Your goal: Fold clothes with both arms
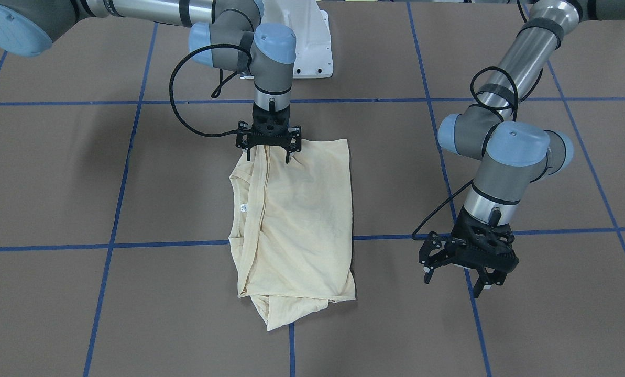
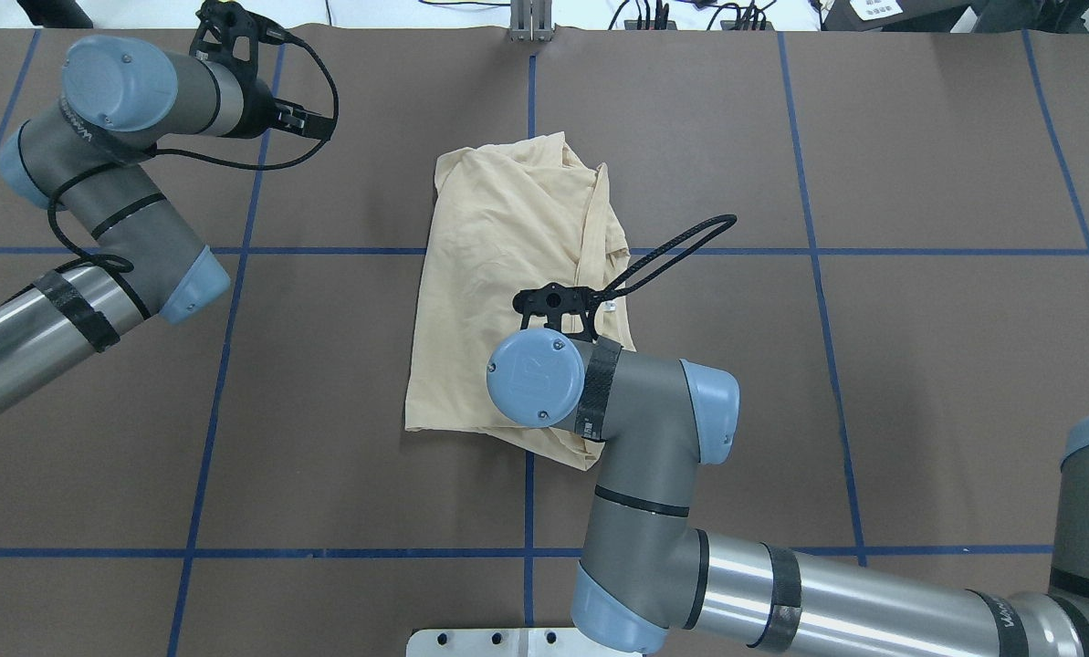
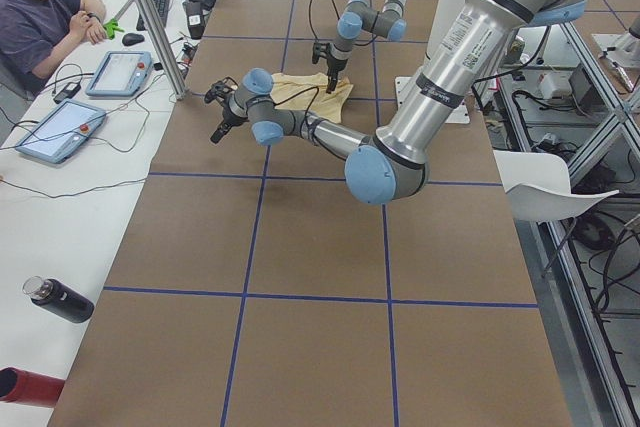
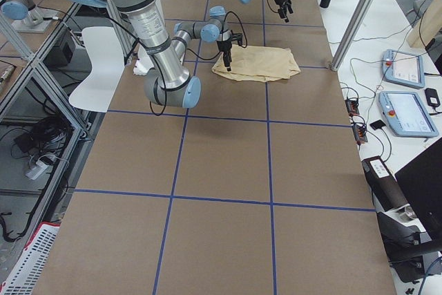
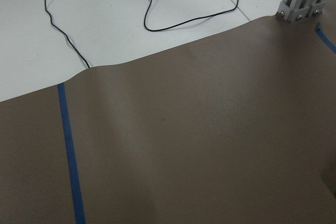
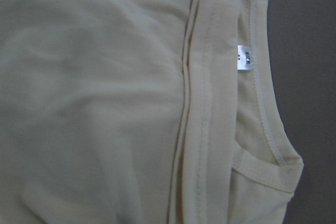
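Bright, even light; soft shadows.

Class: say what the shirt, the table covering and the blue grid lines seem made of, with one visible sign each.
Shirt: thin soft knit, probably cotton, matte; it drapes in wrinkles, with stitched seams.
Table covering: matte brown sheet, perhaps paper or vinyl; its edge ripples over the white bench.
Grid lines: likely blue adhesive tape, flat strips.

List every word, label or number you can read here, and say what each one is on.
"SIZE": sideways on the white neck label of the cream shirt; the mark beside it is too blurred to read.
Lettering on the left arm: too small to read.
Lettering on the right arm: too small to read.
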`<action>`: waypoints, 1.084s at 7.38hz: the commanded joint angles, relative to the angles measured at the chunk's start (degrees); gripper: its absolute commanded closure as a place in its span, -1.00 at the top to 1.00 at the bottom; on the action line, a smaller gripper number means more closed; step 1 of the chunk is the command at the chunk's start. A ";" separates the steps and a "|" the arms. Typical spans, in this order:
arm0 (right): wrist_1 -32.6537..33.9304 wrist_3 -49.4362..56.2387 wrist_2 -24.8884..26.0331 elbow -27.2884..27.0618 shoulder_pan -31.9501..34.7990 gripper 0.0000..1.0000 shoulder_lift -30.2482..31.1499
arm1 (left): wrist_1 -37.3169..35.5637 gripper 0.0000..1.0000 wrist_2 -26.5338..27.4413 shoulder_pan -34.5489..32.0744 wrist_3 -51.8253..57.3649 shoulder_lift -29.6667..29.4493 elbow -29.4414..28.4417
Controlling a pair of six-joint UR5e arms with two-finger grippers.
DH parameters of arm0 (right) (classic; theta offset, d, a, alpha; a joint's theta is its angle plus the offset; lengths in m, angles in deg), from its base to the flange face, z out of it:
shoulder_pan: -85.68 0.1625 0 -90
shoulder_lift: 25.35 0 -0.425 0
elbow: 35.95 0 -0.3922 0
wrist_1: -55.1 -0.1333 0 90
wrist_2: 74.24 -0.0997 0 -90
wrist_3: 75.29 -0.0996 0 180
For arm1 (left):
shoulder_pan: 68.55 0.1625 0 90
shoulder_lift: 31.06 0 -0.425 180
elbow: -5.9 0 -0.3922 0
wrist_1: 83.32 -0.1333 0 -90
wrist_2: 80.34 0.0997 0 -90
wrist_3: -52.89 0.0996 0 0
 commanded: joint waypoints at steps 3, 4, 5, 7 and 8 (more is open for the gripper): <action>2.42 6.05 -0.23 -1.04 1.49 1.00 0.37 | 0.00 1.00 0.08 0.09 -0.58 0.00 -0.12; 2.86 6.42 -0.23 -1.04 1.75 1.00 0.46 | 0.00 1.00 0.08 0.09 -0.58 0.00 -0.12; 2.95 6.51 -0.23 -1.04 1.84 1.00 0.46 | 0.00 1.00 0.08 0.35 -0.58 0.00 -0.12; 2.96 6.42 -0.14 -0.34 1.58 1.00 0.63 | 0.00 1.00 0.17 0.53 -0.58 0.00 -0.12; 3.04 6.33 -0.05 -0.34 1.32 1.00 0.64 | 0.00 1.00 0.17 0.53 -0.58 0.00 -0.12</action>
